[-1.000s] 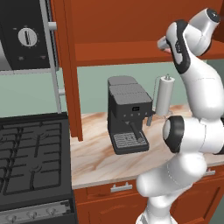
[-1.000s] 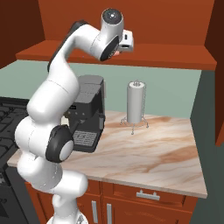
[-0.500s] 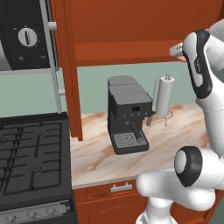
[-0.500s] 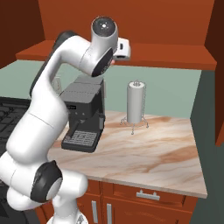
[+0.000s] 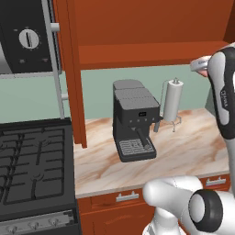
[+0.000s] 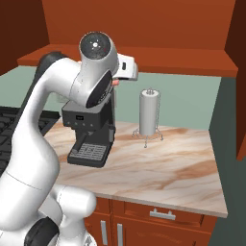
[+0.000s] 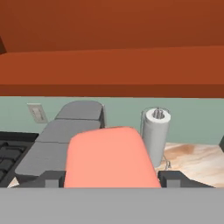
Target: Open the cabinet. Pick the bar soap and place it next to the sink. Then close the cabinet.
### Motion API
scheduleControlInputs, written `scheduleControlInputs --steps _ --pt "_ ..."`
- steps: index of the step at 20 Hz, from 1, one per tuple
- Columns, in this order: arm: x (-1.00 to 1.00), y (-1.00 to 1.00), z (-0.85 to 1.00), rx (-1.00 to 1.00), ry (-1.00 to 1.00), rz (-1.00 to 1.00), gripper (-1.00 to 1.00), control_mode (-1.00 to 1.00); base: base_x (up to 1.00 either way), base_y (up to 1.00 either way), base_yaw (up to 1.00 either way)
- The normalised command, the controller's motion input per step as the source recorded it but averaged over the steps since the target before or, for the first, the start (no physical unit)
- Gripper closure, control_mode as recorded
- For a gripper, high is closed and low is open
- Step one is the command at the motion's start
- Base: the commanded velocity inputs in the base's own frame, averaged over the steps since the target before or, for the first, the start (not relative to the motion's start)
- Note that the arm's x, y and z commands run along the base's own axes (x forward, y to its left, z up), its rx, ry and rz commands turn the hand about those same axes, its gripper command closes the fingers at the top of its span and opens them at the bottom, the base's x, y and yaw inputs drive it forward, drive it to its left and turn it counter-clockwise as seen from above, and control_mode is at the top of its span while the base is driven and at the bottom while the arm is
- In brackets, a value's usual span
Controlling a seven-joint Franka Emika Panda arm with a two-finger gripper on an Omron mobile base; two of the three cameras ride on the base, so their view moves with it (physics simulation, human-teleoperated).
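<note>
Bar soap [image 7: 109, 155] pinched between fingers [image 7: 49, 178], part-open around it, high above coffee machine [image 6: 89, 129] in front of open cabinet [image 5: 137, 27]. Advice: carry level, clear paper-towel roll [image 6: 149, 114], set down flat on tabletop [image 6: 158, 166] beside sink.

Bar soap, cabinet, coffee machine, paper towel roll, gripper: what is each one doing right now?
bar soap: held between the gripper's fingers, up in the air.
gripper: shut on the bar soap.
cabinet: door open, swung out toward the stove.
coffee machine: standing upright on the counter.
paper towel roll: upright on its holder, beside the coffee machine.
counter: holds the machine and the roll.
</note>
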Motion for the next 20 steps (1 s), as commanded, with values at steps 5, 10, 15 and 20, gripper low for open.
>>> scheduleControlInputs --steps 5,10,15,20 --pt "-0.17 0.14 0.0 0.0 0.0 0.02 1.0 -1.0 0.0 0.0 0.0" --pt "-0.41 0.17 0.0 0.0 0.0 0.02 1.0 -1.0 0.0 0.0 0.0" --pt "-0.54 0.11 0.0 0.0 0.0 0.01 1.0 -1.0 0.0 0.0 0.0" --pt "-0.65 0.08 0.0 0.0 0.0 0.03 1.0 -1.0 0.0 0.0 0.0"
